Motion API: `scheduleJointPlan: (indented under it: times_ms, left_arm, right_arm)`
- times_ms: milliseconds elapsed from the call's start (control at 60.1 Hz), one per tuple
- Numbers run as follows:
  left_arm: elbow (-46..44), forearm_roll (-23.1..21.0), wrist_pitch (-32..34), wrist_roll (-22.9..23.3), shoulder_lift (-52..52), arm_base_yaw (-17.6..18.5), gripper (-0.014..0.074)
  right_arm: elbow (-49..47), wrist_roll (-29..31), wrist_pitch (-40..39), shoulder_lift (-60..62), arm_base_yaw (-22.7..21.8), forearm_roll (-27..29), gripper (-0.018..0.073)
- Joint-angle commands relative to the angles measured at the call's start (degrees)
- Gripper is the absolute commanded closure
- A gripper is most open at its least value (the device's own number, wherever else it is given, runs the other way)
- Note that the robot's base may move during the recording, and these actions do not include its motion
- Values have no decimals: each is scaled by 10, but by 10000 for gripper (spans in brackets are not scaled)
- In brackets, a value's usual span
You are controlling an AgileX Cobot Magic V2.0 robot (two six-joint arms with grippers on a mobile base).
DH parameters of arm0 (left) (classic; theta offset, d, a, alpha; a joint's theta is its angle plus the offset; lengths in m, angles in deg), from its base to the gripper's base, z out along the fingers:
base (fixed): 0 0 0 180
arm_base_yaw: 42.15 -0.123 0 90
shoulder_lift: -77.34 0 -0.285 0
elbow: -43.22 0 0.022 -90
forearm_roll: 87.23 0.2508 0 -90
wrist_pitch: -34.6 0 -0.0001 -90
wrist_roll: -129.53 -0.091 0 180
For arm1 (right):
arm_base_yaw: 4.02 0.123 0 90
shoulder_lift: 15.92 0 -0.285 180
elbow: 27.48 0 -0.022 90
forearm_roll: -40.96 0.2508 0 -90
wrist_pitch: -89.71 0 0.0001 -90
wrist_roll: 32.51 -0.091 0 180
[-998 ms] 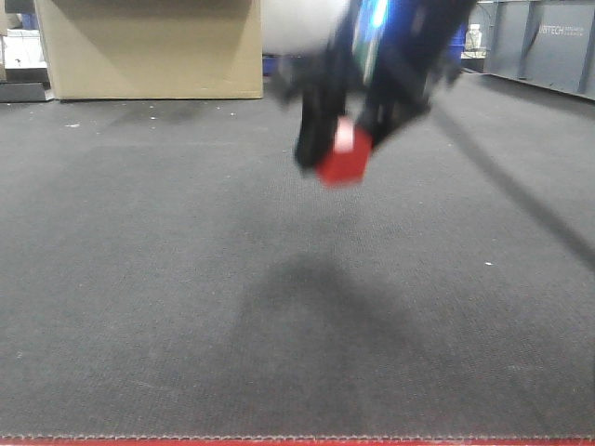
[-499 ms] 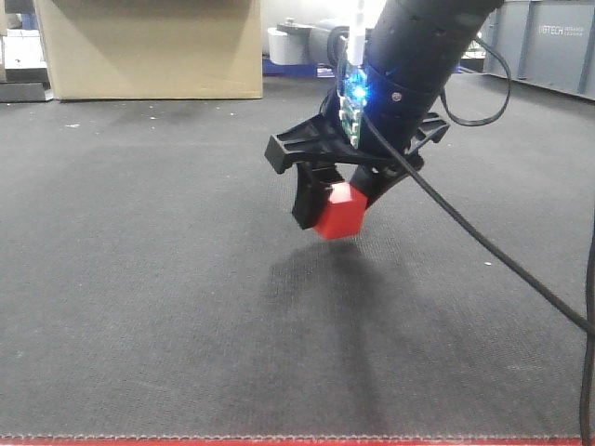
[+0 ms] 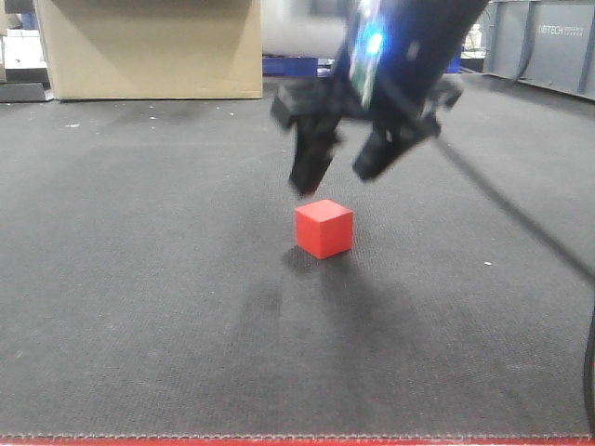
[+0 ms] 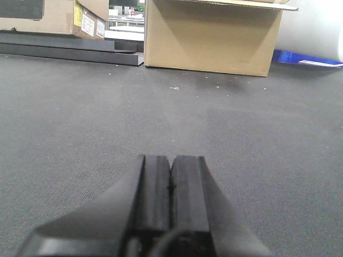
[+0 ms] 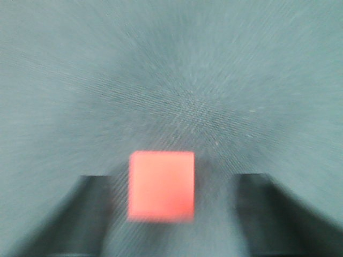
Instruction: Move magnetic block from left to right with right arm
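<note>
Partly legible white lettering on grey bin [image 3: 558,46] at far right; labels on far-left carton [image 4: 86,21] unreadable. One magnetic block [image 3: 323,228], red, resting flat on dark carpet [image 3: 139,279], near centre. One large cardboard box [image 3: 153,46] at far left. Right gripper [image 3: 339,172] blurred, angled down from upper right, fingers spread, released, above block without touching. Left gripper [image 4: 171,176] well above carpet, fingers pressed together, grasping nothing.
</note>
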Motion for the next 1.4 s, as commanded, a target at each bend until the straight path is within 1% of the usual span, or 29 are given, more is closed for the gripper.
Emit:
scheduleJointPlan:
  times_ms: [0,67,100,150,482,698,815,1014,1114,1380]
  left_arm:
    - [5,0,50,4,-8,-1,712]
    - [5,0,50,4,-8,-1,713]
    - [5,0,50,4,-8,-1,713]
    - [5,0,50,4,-8,-1,713]
    - [5,0,50,4,-8,-1,713]
    - [5,0,50,4,-8,-1,713]
    - [5,0,50,4,-8,-1,713]
    - [5,0,50,4,-8,-1,713]
    - [5,0,50,4,-8,-1,713]
    - [5,0,50,4,-8,-1,713]
  right_arm:
    - [-7,-2,-13,72,-4,6,342]
    - [10,-2,-18,105,-4,6,483]
    - [23,-2,-24,121,-4,6,514]
    - [49,-2,-32,154,-4,7,498]
    - [256,-2,-92,406,-4,13,501]
    - [345,-2,-77,585,-4,14,501]
    - [361,-1,-54,672,-4,15,501]
    - [363,-1,-50,760,-4,15,501]
    - [363,-1,-50,779,-4,15,501]
    - [363,-1,-53,778,-4,14,501]
